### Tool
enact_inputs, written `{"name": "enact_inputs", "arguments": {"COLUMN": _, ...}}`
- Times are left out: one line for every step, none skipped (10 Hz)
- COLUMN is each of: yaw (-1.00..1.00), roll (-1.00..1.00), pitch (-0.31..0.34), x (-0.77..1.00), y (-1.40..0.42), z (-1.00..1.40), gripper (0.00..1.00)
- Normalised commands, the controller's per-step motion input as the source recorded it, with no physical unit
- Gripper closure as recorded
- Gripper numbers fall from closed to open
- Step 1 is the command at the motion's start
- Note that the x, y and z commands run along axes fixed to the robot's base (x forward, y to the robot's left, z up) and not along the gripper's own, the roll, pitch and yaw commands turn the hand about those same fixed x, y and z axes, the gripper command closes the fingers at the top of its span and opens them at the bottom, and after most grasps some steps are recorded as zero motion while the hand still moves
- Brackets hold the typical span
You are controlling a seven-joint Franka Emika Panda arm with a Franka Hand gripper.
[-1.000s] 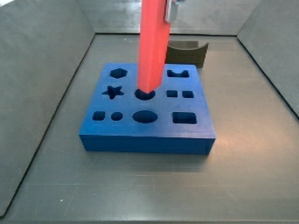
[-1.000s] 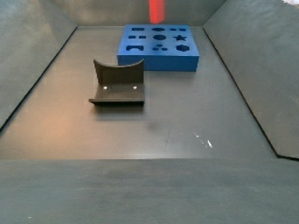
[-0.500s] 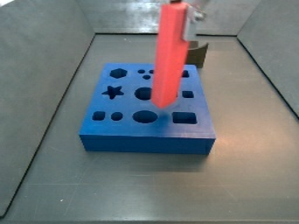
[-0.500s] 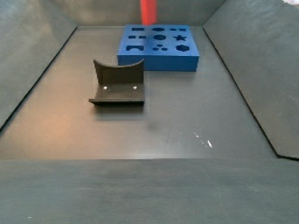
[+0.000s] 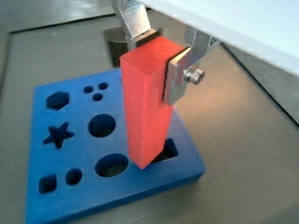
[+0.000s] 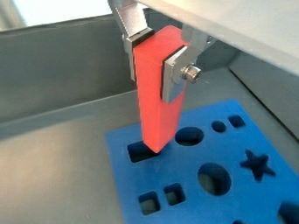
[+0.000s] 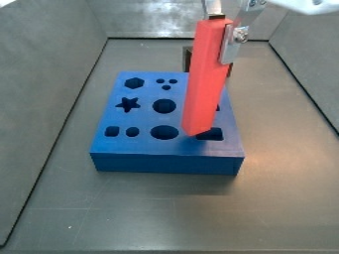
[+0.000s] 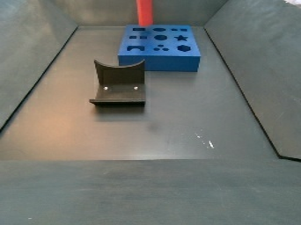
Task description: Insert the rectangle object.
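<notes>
Counter (image 8: 153,149): dark, walled; no obstruction noted near the work.

Blue block (image 7: 146,144): lies flat at the far end of the counter in a side view, shaped holes facing up. The rectangular hole (image 5: 167,150) sits at its corner.

Dark grey curved piece (image 8: 118,83): stands well apart from the block, nearer the middle of the counter. No interference expected.

Rectangle object (image 7: 205,79): upright, slightly tilted, lower end above the block, partly over the rectangular hole; not yet in it.

End effector (image 5: 158,54): above the block, closed on the upper part of the rectangle object, one silver finger (image 5: 177,77) flat against its side.

Risks, as judged:
- The tilt may jam the bar against the hole's edge.
- Downward force on a jammed bar may let it slip in the grip.
- Early release may leave it leaning or let it topple.
</notes>
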Motion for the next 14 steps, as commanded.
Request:
{"name": "enact_inputs", "arguments": {"yaw": -0.96, "roll": 0.07, "pitch": -0.006, "x": 0.04, "y": -0.14, "z": -0.10, "gripper": 1.00}}
{"name": "enact_inputs", "arguments": {"yaw": -0.94, "roll": 0.06, "pitch": 0.000, "x": 0.07, "y": -0.13, "z": -0.04, "gripper": 1.00}}
{"name": "enact_inputs", "arguments": {"yaw": -0.83, "roll": 0.05, "pitch": 0.000, "x": 0.21, "y": -0.15, "z": -0.02, "gripper": 1.00}}
{"name": "enact_inputs", "arguments": {"yaw": -0.82, "roll": 0.06, "pitch": 0.000, "x": 0.23, "y": -0.13, "z": -0.02, "gripper": 1.00}}
{"name": "enact_inputs", "arguments": {"yaw": -0.87, "roll": 0.08, "pitch": -0.003, "x": 0.17, "y": -0.07, "z": -0.05, "gripper": 1.00}}
{"name": "enact_inputs", "arguments": {"yaw": -0.87, "roll": 0.09, "pitch": -0.009, "x": 0.18, "y": -0.05, "z": -0.05, "gripper": 1.00}}
{"name": "enact_inputs", "arguments": {"yaw": -0.72, "roll": 0.12, "pitch": -0.010, "x": 0.36, "y": -0.07, "z": -0.09, "gripper": 1.00}}
{"name": "enact_inputs", "arguments": {"yaw": -0.49, "roll": 0.15, "pitch": 0.000, "x": 0.60, "y": -0.10, "z": -0.15, "gripper": 1.00}}
{"name": "enact_inputs", "arguments": {"yaw": 0.00, "roll": 0.02, "pitch": 0.000, "x": 0.16, "y": 0.00, "z": -0.24, "gripper": 1.00}}
{"name": "enact_inputs", "arguments": {"yaw": 0.02, "roll": 0.08, "pitch": -0.027, "x": 0.00, "y": 0.03, "z": -0.21, "gripper": 1.00}}
{"name": "enact_inputs", "arguments": {"yaw": 0.15, "roll": 0.03, "pitch": -0.027, "x": 0.00, "y": 0.09, "z": -0.25, "gripper": 1.00}}
{"name": "enact_inputs", "arguments": {"yaw": 0.09, "roll": 0.00, "pitch": -0.030, "x": 0.00, "y": 0.07, "z": -0.27, "gripper": 1.00}}
{"name": "enact_inputs", "arguments": {"yaw": 0.11, "roll": 0.00, "pitch": -0.066, "x": -0.03, "y": 0.03, "z": -0.29, "gripper": 1.00}}
{"name": "enact_inputs", "arguments": {"yaw": 0.11, "roll": 0.00, "pitch": -0.066, "x": 0.00, "y": 0.00, "z": -0.33, "gripper": 1.00}}
